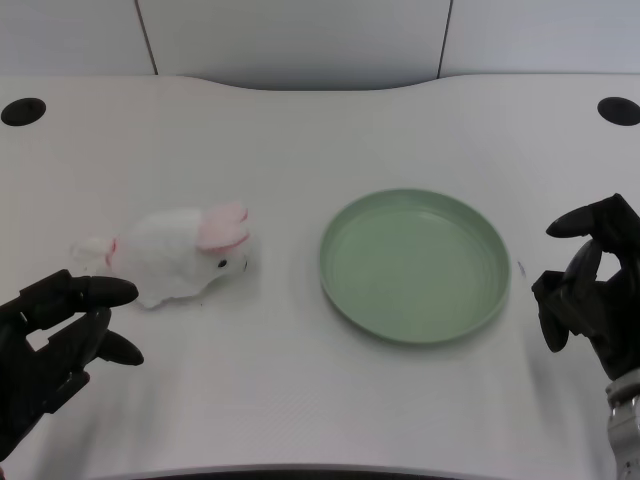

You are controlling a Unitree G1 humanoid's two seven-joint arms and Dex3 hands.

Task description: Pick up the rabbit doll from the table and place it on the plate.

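Since nothing is held yet, the left hand [50,345] is kept spread and empty just beside the rabbit doll [180,254], which is lying on the table [300,130] left of the plate [415,265], apart from it.

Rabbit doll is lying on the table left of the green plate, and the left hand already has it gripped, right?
Not quite. The head view shows the left hand open beside the rabbit doll, fingers apart, holding nothing; whether a fingertip brushes it I cannot tell. The rest holds: the doll lies on the table, left of the green plate.
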